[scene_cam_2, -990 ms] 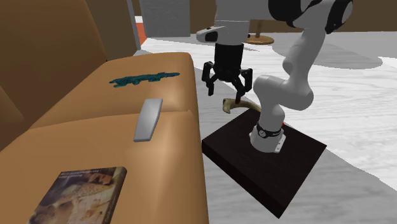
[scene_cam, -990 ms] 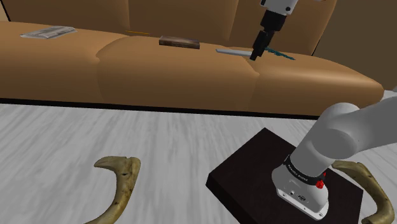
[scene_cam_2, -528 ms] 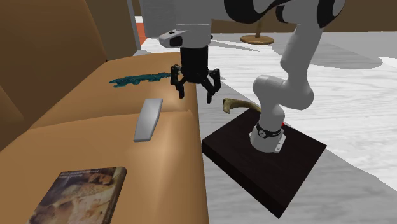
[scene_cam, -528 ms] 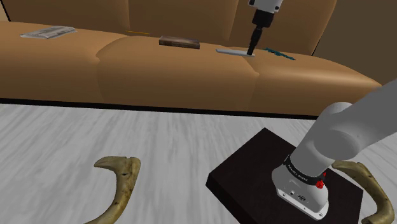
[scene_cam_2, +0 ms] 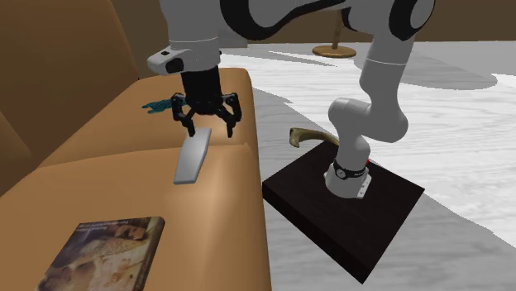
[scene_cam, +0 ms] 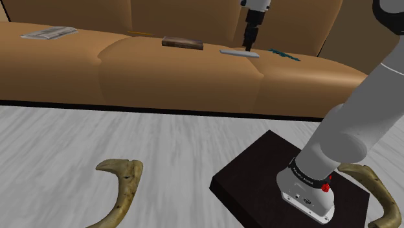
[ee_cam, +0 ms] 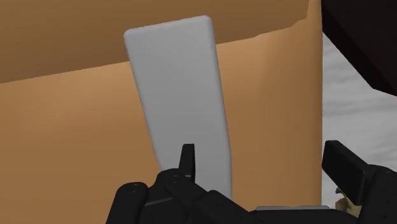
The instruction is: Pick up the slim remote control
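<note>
The slim remote [scene_cam: 239, 53] is a plain grey flat slab lying on the tan sofa seat [scene_cam: 129, 71]. It also shows in the second exterior view, remote [scene_cam_2: 192, 155], and in the wrist view, remote [ee_cam: 181, 95]. My black gripper [scene_cam_2: 210, 131] hangs open just above the remote's end nearest the teal thing, fingers pointing down and apart. In the shoulder view the gripper [scene_cam: 247, 44] stands right over the remote. In the wrist view the gripper [ee_cam: 264, 168] holds nothing; one fingertip [ee_cam: 186, 156] overlaps the remote, which stretches away from it.
A book [scene_cam_2: 103, 252] lies further along the seat, and a teal object [scene_cam_2: 157, 106] lies beyond the remote. A grey magazine-like thing [scene_cam: 48, 32] rests at the shoulder view's far left. Horn-shaped pieces [scene_cam: 123, 181] lie on the floor beside the dark stand [scene_cam_2: 343, 202].
The gripper has travelled from the sofa's front edge inward over the seat and now hangs above the remote. It stayed open; the remote has not moved.
</note>
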You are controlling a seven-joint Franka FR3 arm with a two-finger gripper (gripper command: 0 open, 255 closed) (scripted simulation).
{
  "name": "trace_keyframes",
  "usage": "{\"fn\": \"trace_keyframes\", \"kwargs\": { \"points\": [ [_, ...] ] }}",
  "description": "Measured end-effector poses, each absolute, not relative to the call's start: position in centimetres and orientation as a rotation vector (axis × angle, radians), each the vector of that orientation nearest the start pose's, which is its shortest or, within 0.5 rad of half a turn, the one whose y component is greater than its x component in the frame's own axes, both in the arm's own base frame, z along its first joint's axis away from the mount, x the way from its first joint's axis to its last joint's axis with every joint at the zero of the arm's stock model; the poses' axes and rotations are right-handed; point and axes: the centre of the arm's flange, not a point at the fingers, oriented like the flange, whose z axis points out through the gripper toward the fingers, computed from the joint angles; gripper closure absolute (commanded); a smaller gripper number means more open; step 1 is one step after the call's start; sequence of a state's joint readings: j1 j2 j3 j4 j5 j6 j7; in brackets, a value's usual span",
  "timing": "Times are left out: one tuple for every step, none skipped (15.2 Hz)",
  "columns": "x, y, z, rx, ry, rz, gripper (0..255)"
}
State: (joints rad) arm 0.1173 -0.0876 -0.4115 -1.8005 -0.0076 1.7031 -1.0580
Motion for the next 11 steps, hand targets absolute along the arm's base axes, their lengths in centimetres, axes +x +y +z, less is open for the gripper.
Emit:
{"fn": "trace_keyframes", "kwargs": {
  "points": [
    [52.3, -16.8, 57.0, -2.865, -1.213, 0.003, 0],
    [53.6, -17.1, 57.0, -2.845, -1.266, 0.014, 0],
    [54.9, -17.6, 57.1, -2.827, -1.309, 0.022, 0],
    [55.3, -17.8, 56.7, -2.817, -1.333, 0.027, 0],
    [55.7, -17.8, 56.3, -2.811, -1.346, 0.029, 0],
    [55.8, -17.7, 55.8, -2.808, -1.352, 0.03, 0],
    [56.0, -17.8, 55.3, -2.807, -1.356, 0.031, 0],
    [55.9, -17.8, 54.8, -2.806, -1.357, 0.031, 0],
    [56.1, -17.7, 54.3, -2.806, -1.358, 0.031, 0],
    [56.1, -17.7, 53.8, -2.805, -1.359, 0.031, 0],
    [56.0, -17.8, 53.4, -2.805, -1.359, 0.031, 0]
  ]
}}
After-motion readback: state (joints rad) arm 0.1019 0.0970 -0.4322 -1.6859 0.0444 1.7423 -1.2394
